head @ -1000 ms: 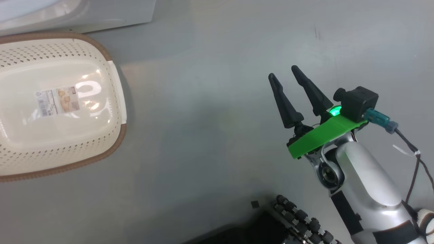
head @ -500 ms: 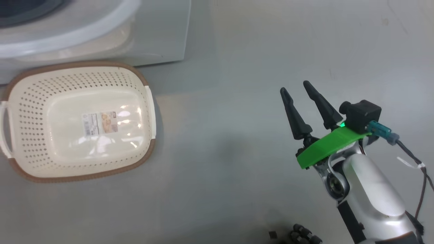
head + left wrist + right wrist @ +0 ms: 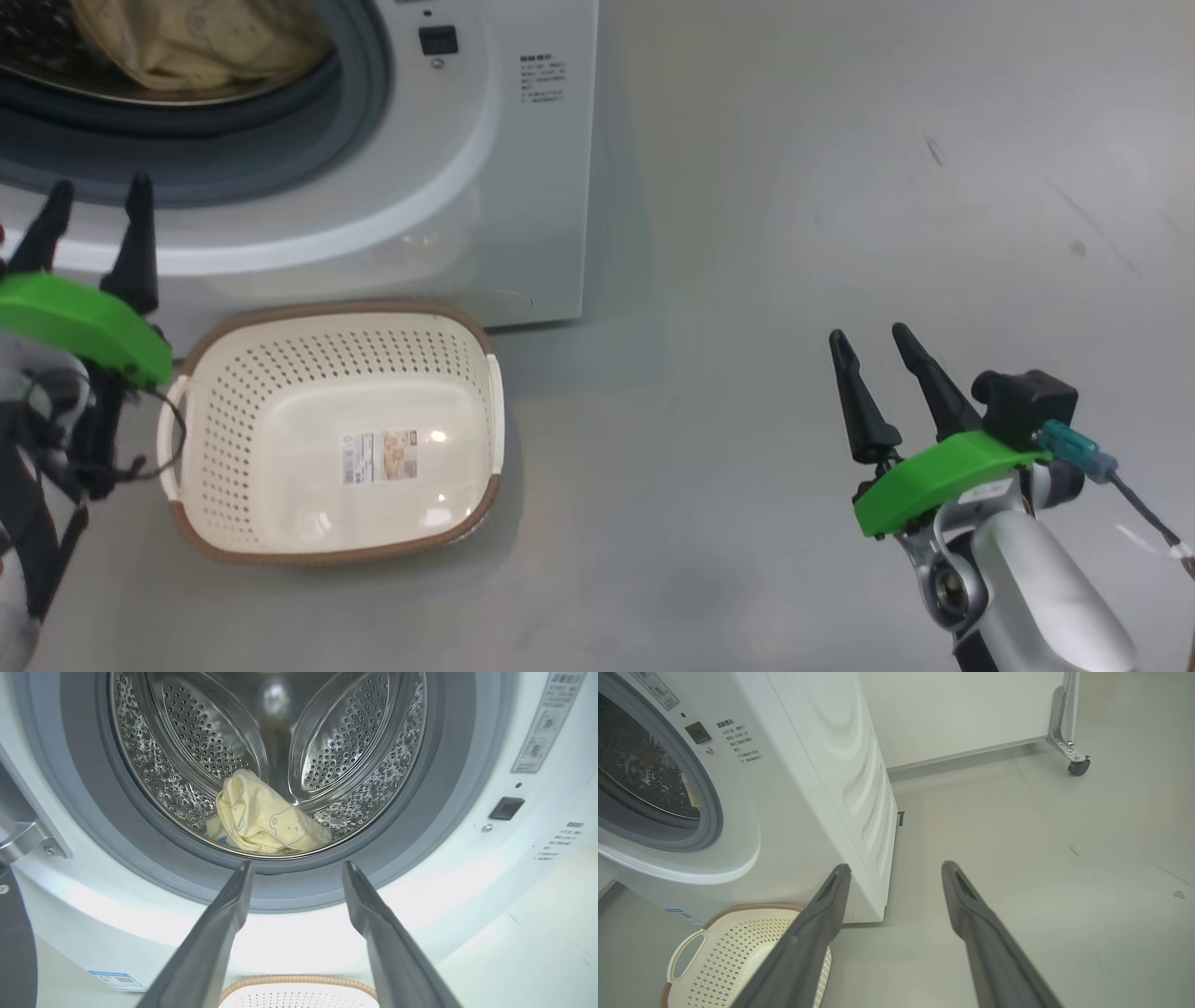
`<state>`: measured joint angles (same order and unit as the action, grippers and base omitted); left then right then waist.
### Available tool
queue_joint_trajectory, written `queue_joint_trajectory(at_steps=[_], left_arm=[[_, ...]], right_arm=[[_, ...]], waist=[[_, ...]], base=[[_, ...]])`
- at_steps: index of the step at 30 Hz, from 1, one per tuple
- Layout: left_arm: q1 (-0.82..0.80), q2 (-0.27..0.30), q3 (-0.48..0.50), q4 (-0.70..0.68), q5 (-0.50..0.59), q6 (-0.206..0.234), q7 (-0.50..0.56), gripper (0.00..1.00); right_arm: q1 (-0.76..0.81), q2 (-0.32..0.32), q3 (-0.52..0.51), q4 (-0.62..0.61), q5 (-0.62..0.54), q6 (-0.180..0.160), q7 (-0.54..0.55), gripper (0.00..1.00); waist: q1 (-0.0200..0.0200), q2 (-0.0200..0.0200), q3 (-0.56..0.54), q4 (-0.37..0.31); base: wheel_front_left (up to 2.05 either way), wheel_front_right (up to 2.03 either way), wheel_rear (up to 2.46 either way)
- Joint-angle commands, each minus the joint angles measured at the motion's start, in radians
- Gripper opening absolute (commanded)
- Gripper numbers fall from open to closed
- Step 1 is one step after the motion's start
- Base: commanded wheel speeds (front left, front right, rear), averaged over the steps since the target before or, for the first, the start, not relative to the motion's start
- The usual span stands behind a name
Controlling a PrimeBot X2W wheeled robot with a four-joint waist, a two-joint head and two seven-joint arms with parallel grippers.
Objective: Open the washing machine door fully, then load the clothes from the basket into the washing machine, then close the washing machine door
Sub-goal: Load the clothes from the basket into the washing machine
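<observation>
Washer (image 3: 523, 187): port uncovered; rt front corner edge drops to floor just behind basket.
Clothes (image 3: 266, 821): in drum, at front lip.
Basket (image 3: 233, 392): on floor, close vs washer base, nothing in it.
Free room: floor (image 3: 840, 187) rt of washer, wide.
L end effector (image 3: 100, 187): fingers spread, holds nothing, faces port.
R end effector (image 3: 869, 334): spread, holds nothing, over floor.
Writing: basket sticker (image 3: 379, 457), blue label (image 3: 112, 980), panel print (image 3: 541, 79), all too small to read.

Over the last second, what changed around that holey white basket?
The head camera swung up, bringing the big white front-loading washing machine and the left gripper into view. The cream perforated plastic basket stayed empty on the floor; the right gripper stayed open.
</observation>
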<state>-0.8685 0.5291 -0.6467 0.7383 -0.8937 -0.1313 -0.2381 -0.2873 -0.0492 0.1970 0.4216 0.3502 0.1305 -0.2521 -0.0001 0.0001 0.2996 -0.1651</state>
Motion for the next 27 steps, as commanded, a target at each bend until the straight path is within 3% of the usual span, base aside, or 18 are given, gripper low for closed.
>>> queue_joint_trajectory(at_steps=[1,4,9,16,23,24,27], left_arm=[[0.014,0.063,0.046,-0.046,-0.02,0.001,-0.014,1.0],[0.116,0.062,0.071,-0.113,-0.035,0.006,-0.021,1.0],[0.339,0.047,0.162,-0.299,-0.002,0.073,-0.023,1.0],[0.577,-0.012,0.29,-0.513,0.071,0.144,-0.024,1.0],[0.716,-0.073,0.375,-0.614,0.211,0.198,-0.024,1.0],[0.745,-0.104,0.393,-0.624,0.243,0.203,-0.024,1.0],[0.767,-0.134,0.408,-0.632,0.264,0.194,-0.024,1.0]], right_arm=[[0.012,-0.001,0.009,-0.031,-0.005,0.0,-0.01,1.0],[0.036,-0.001,-0.003,-0.05,-0.01,0.0,-0.01,1.0],[0.09,-0.001,-0.017,-0.095,-0.012,0.0,-0.01,1.0],[0.139,-0.001,-0.016,-0.135,-0.014,0.0,-0.01,1.0],[0.172,-0.001,-0.021,-0.148,-0.013,0.0,-0.01,1.0],[0.182,-0.001,-0.026,-0.152,-0.014,0.0,-0.01,1.0],[0.191,-0.001,-0.033,-0.154,-0.017,0.0,-0.01,1.0]], waist=[[0.0001,-0.0001,-0.096,0.045],[0.0001,-0.0001,-0.154,0.061],[0.0001,-0.0001,-0.255,0.09],[0.0001,-0.0001,-0.315,0.121],[0.0001,-0.0001,-0.345,0.14],[0.0001,-0.0001,-0.351,0.143],[0.0001,-0.0001,-0.356,0.146]], base=[[0.0,0.0,0.0],[0.0,0.0,0.0],[0.0,0.0,0.0],[0.0,0.0,0.0],[0.0,0.0,0.0],[0.0,0.0,0.0],[0.0,0.0,0.0]])
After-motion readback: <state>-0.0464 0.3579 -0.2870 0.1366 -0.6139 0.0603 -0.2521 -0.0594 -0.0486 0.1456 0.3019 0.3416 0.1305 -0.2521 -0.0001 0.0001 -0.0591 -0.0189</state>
